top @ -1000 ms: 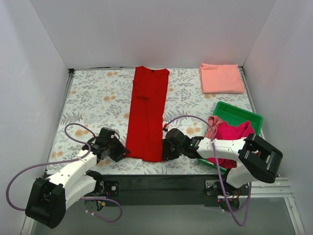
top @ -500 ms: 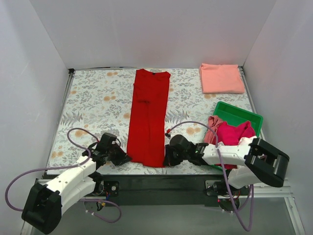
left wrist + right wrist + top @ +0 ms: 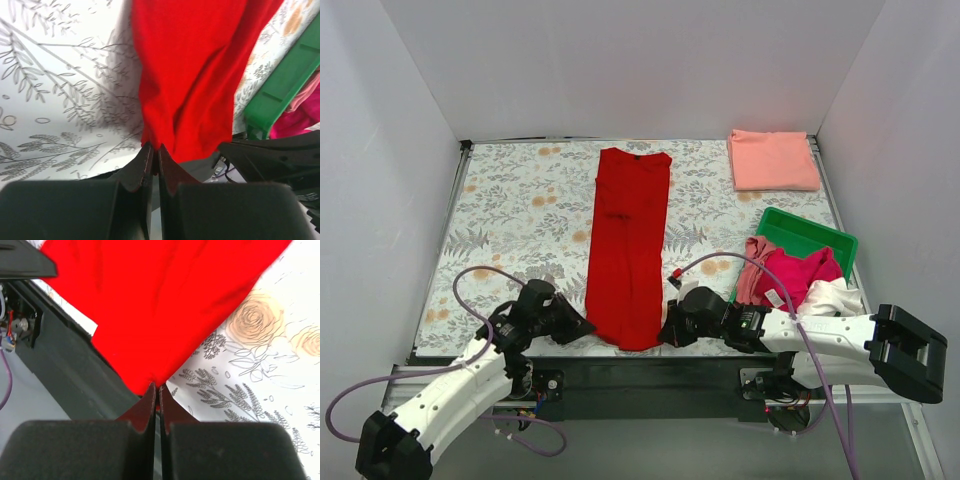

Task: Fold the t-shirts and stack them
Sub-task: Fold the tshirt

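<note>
Floral table cover (image 3: 520, 200), near edge: left gripper (image 3: 154, 150), right gripper (image 3: 156, 389) each clamped tight on red shirt (image 3: 630, 240) hem corner. Best lift evenly, carry hem far toward collar.

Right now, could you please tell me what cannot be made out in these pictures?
- Top view: the wrists hide how the left pincer and right pincer grip.
- Wrist views: most of the red shirt is cut off by the top edge.
- Top view: the number of shirts in the bin is unclear; they are heaped, and the right arm covers some.
</note>
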Tool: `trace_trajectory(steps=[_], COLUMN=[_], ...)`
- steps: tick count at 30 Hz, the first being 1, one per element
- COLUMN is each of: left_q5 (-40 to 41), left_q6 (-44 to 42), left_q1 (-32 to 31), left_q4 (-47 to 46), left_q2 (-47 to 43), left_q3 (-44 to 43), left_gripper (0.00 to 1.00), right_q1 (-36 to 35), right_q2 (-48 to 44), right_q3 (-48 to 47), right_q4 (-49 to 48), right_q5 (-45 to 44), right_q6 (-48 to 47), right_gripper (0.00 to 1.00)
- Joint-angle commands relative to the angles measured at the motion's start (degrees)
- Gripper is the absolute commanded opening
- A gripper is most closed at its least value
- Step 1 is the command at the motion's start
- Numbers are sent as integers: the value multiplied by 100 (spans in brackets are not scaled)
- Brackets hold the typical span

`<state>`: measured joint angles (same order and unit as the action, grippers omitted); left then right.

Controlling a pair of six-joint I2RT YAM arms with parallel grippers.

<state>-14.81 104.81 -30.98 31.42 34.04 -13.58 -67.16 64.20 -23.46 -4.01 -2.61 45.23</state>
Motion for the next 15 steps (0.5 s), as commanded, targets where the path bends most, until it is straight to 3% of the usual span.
trace_trajectory(steps=[1, 7, 15], left_q5=[162, 408, 1269], left_q6=[-102, -286, -269], left_q1=[-31, -31, 22], left_q4=[-13, -795, -1094], left_q2=[225, 1481, 2721], left_q3=[-434, -1005, -2103], left_gripper=[0, 0, 0], right_q1=[-26, 150, 1063], right_q2=[-31, 92, 627], right_q3=[-272, -869, -1634], right_q4=[-74, 190, 331], right_q5=[-484, -793, -636], right_q6=[-76, -488, -1156], right_gripper=[1, 1, 1])
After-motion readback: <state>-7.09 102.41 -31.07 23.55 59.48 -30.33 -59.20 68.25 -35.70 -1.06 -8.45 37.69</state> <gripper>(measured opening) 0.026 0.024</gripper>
